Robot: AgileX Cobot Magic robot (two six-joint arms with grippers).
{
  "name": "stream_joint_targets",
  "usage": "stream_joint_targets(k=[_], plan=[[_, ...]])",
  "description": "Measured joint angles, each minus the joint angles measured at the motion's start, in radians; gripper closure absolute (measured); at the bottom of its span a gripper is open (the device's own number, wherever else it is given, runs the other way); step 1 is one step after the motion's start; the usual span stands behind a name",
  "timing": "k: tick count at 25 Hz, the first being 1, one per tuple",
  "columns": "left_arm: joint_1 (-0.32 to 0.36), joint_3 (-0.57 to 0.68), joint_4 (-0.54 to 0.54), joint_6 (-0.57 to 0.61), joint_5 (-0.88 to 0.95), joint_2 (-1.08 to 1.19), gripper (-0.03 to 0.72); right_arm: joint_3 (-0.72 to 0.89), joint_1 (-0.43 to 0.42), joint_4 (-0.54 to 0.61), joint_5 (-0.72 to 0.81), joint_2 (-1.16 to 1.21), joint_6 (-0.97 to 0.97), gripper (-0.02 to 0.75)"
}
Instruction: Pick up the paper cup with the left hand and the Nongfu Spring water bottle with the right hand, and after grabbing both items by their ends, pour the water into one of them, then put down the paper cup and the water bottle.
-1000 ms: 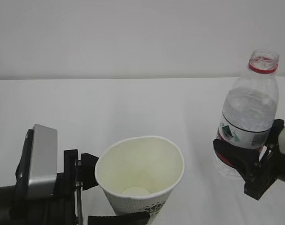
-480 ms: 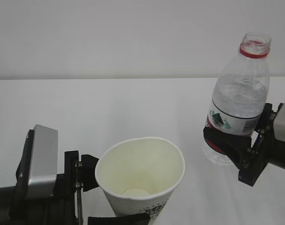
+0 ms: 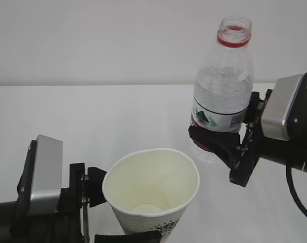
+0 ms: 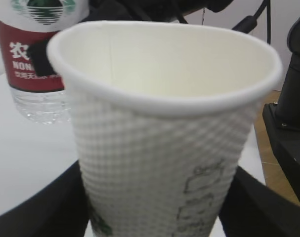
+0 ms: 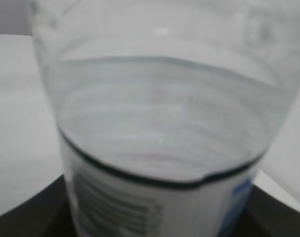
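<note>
Both items lifted: left hand [image 3: 100,212] clamped round the empty cup [image 3: 150,190] low at front, right hand [image 3: 229,147] clamped round the uncapped bottle [image 3: 221,91], upright, up and right of the rim; next, I judge: tilting its mouth over the cup.

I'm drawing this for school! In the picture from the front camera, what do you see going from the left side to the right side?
Left gripper holding the cup → paper cup → water bottle → right gripper holding the bottle.
</note>
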Motion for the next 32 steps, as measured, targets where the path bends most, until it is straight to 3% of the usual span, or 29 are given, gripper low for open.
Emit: stream_joint_targets(k=[10, 17, 28, 32], plan=[[0.000, 0.000, 0.006, 0.000, 0.000, 0.000, 0.154, -0.095, 0.079, -0.015, 0.148, 0.002, -0.032, 0.258], [0.000, 0.000, 0.008, 0.000, 0.000, 0.000, 0.154, -0.140, 0.137, -0.027, 0.161, 0.002, -0.164, 0.258], [0.000, 0.000, -0.016, 0.000, 0.000, 0.000, 0.154, -0.167, 0.144, -0.016, 0.169, 0.002, -0.409, 0.258], [0.000, 0.000, -0.058, 0.000, 0.000, 0.000, 0.154, -0.167, 0.144, 0.048, 0.172, 0.002, -0.504, 0.258]])
